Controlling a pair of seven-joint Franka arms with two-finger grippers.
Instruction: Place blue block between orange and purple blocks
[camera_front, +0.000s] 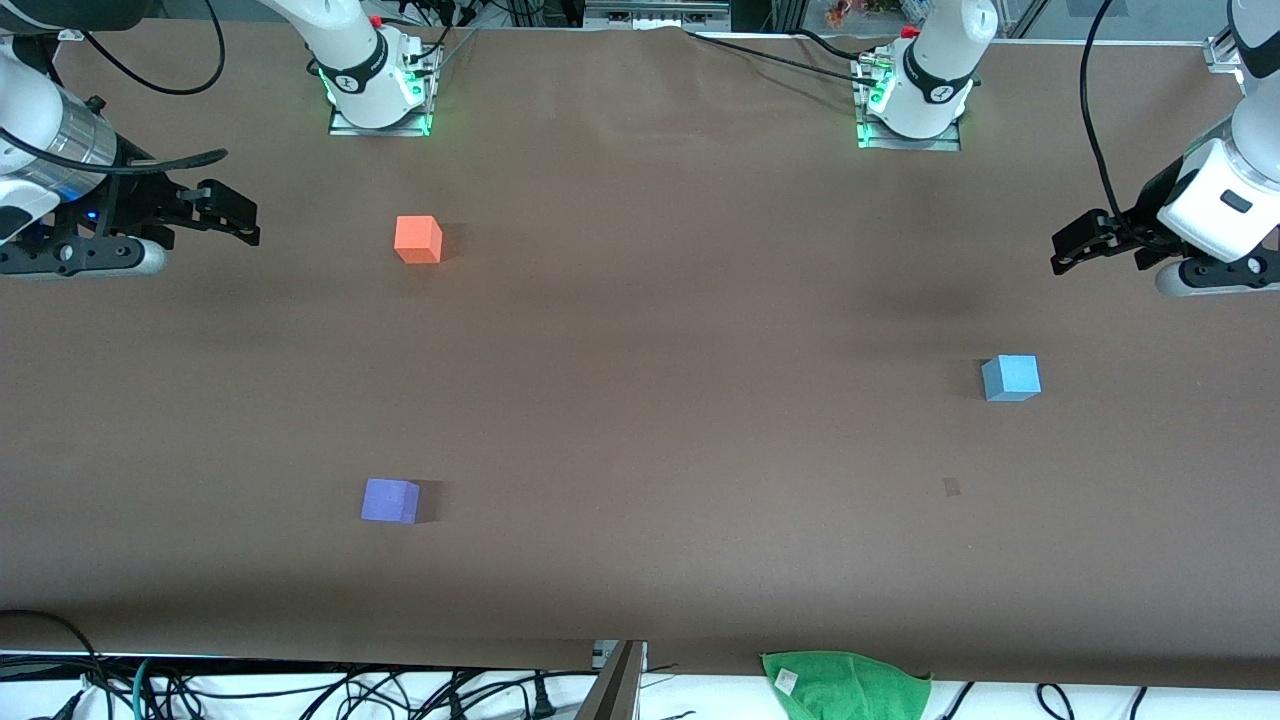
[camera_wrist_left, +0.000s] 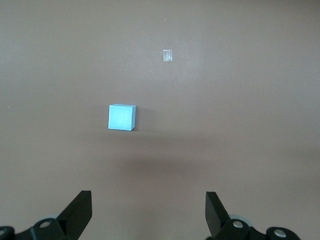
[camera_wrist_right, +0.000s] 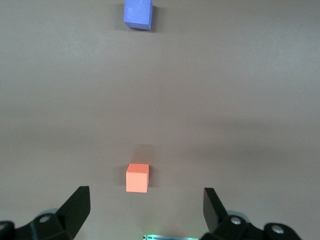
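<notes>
1. Blue block (camera_front: 1011, 378) sits untouched on the brown table (camera_front: 640, 420) toward the left arm's end, roughly three o'clock from the table's middle
2. Orange block (camera_front: 418, 239) lies at about eleven o'clock and purple block (camera_front: 390, 500) at about seven o'clock; the gap between them holds nothing, so pick-up, carry and placing all remain
3. Left gripper (camera_front: 1075, 247) and right gripper (camera_front: 232, 215) hover over the table's ends, jaws wide, holding nothing
4. Green cloth (camera_front: 845, 685) lies at the edge, about five o'clock

Lighting is even, bright and diffuse from overhead; the brown table (camera_front: 640, 400) shows no glare. Each block casts a short soft shadow, and broad faint arm shadows cross the surface. All views sharp
</notes>
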